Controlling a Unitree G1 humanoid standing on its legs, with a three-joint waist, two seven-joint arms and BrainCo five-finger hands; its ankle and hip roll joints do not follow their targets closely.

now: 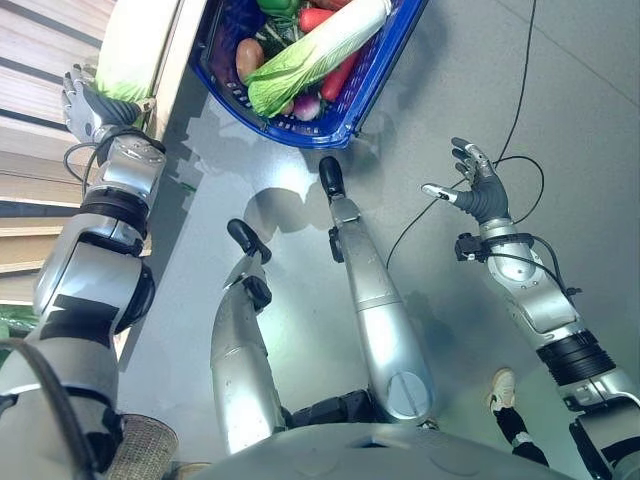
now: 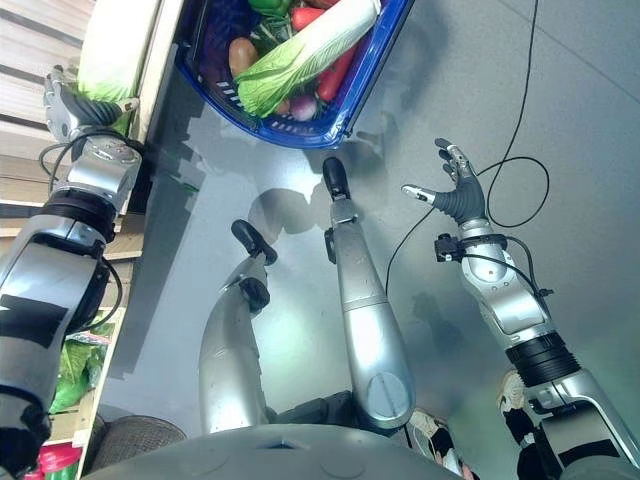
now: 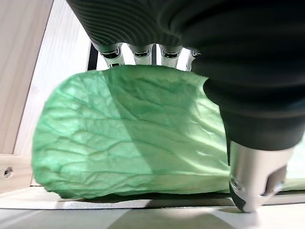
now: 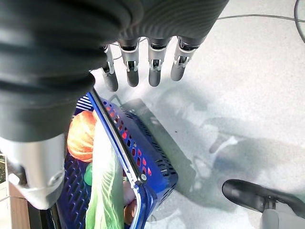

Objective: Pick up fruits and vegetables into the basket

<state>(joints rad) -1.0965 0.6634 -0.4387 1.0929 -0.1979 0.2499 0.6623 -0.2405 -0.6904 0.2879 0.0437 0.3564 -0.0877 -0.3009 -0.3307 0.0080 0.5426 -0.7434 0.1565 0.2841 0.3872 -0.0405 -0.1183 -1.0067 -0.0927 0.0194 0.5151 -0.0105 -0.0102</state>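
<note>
green cabbage (image 3: 128,138) lies on wooden shelf (image 1: 172,70), directly under left hand (image 1: 85,105); fingers reach over its far side, thumb on near side, but it is not clasped. long axis along shelf edge. basket (image 1: 365,85) on floor, to right. right hand (image 1: 478,190) spread, empty, farther off.

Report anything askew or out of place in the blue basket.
The long white-and-green napa cabbage lies diagonally atop the other produce in the blue plastic basket, its white end inside the rim. Nothing has spilled onto the grey floor.
</note>
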